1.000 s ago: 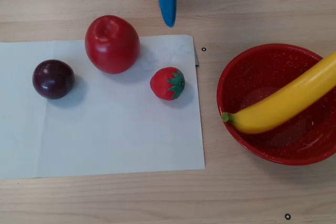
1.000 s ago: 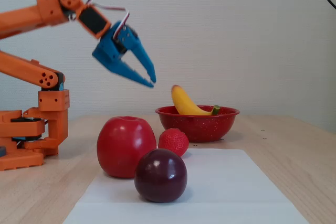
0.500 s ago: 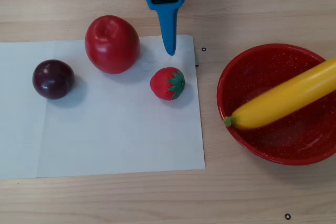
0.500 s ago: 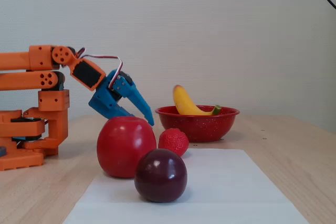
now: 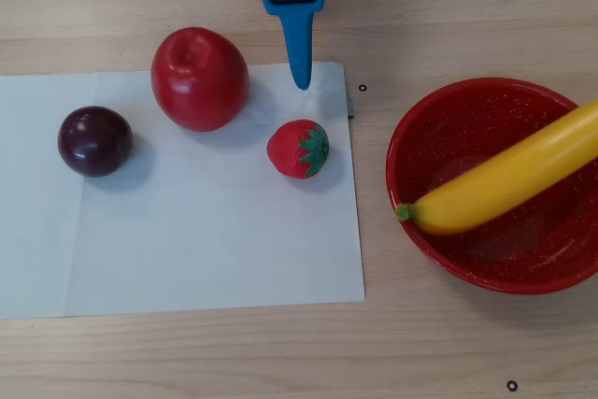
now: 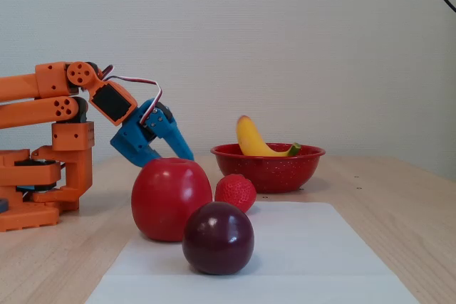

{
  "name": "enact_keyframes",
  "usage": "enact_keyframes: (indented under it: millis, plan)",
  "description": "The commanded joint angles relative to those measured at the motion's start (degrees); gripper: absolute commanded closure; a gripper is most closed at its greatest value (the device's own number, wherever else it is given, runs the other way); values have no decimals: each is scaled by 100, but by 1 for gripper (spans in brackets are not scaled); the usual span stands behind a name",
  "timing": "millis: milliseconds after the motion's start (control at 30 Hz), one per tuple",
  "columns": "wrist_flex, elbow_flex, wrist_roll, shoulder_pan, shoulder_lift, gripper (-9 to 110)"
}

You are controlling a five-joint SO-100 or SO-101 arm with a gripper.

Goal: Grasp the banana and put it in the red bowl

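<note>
The yellow banana (image 5: 509, 178) lies across the red bowl (image 5: 439, 119), green stem tip at the bowl's left rim, its other end running off the right edge of the overhead view. In the fixed view the banana (image 6: 251, 140) sticks up out of the red bowl (image 6: 271, 169). My blue gripper (image 5: 301, 70) is open and empty. It points down over the top edge of the white paper, well left of the bowl, between the apple and the strawberry. In the fixed view the gripper (image 6: 182, 153) sits behind the apple.
A white paper sheet (image 5: 187, 249) holds a red apple (image 5: 199, 78), a dark plum (image 5: 94, 140) and a strawberry (image 5: 299, 149). The orange arm base (image 6: 43, 176) stands at the left of the fixed view. Bare wooden table (image 5: 280, 352) lies around the sheet.
</note>
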Motion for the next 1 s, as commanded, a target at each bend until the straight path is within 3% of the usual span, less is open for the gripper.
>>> enact_keyframes:
  millis: [0, 967]
  plan:
    - [79, 88, 70, -334, 62, 101]
    - [123, 88, 0, -343, 62, 101]
